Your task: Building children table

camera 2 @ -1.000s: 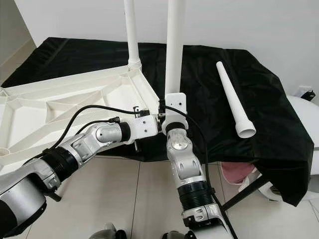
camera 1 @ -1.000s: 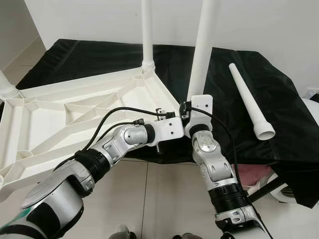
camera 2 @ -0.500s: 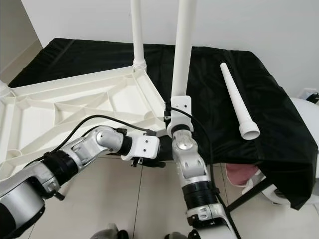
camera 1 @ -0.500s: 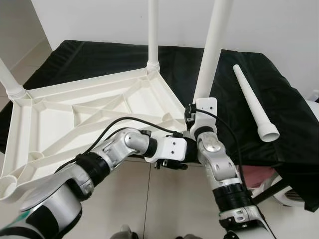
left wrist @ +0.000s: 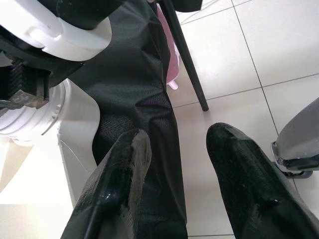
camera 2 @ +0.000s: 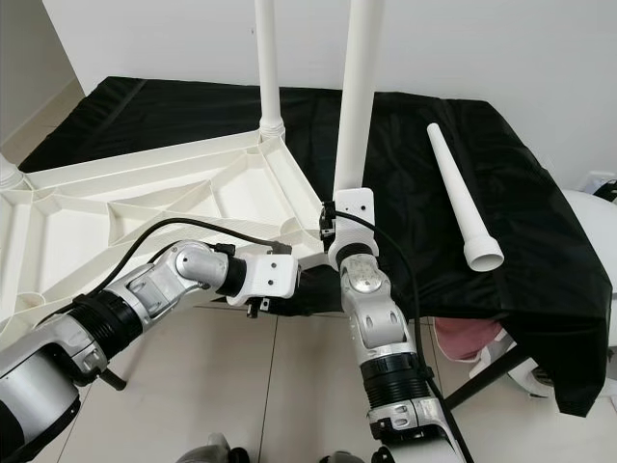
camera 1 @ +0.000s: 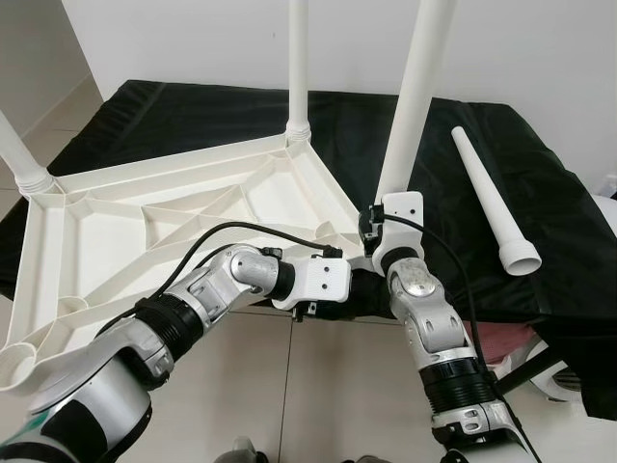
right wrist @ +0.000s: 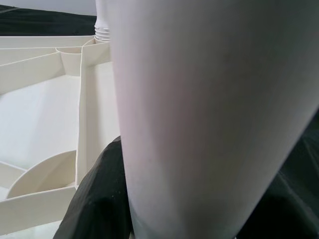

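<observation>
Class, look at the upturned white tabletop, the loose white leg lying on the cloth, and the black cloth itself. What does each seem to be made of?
Tabletop: probably moulded plastic; smooth matt white, thin ribs.
Loose leg: likely the same plastic; hollow open end.
Cloth: apparently woven fabric; creases, draped edges.

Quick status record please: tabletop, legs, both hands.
tabletop: upside down on the black cloth, ribs up
fitted legs: far corner; left corner
held leg: upright at the near right corner, in the right hand
loose leg: lying on the cloth, right of the tabletop
left hand: open, just above the near table edge, holding nothing
</observation>
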You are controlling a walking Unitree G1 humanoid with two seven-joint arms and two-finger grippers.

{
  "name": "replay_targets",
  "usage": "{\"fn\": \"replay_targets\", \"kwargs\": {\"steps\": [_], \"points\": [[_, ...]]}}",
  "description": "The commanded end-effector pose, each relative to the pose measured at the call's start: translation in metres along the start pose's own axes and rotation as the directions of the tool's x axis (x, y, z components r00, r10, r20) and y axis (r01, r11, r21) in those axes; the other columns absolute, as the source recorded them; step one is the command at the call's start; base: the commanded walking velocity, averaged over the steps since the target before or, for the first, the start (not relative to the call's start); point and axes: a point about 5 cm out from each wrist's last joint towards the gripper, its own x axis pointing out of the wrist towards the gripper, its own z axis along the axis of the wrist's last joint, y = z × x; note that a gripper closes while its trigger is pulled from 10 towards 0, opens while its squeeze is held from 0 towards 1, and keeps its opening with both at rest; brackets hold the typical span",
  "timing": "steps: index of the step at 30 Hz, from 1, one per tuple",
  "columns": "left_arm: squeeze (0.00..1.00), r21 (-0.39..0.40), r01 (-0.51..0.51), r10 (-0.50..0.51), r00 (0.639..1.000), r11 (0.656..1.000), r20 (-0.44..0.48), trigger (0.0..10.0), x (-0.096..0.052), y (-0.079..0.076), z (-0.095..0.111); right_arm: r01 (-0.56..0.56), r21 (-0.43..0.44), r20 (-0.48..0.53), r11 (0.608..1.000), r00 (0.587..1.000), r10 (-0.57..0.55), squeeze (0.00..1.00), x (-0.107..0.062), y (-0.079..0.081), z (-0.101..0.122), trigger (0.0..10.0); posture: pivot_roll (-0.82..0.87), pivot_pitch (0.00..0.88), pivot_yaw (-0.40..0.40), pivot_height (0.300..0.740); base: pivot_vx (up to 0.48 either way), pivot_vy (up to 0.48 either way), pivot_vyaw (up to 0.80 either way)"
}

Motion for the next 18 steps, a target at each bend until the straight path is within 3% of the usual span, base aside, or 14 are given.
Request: {"fn": "replay_targets", "kwargs": {"steps": [1,18], "points": [[0.0,0.015,0.031,-0.031,1.0,0.999,0.004,10.0,0.0059,-0.0026,0.0028,0.026,-0.089,-0.02,0.996,0.999,-0.028,0.0,0.0002,0.0005,-0.005,10.0,0.0,0.133,0.006,0.74,0.0,0.0,0.0],[0.0,0.015,0.031,-0.031,1.0,0.999,0.004,10.0,0.0059,-0.0026,0.0028,0.026,-0.089,-0.02,0.996,0.999,-0.028,0.0,0.0002,0.0005,-0.005,10.0,0.0,0.133,0.006,0.74,0.0,0.0,0.0]]}}
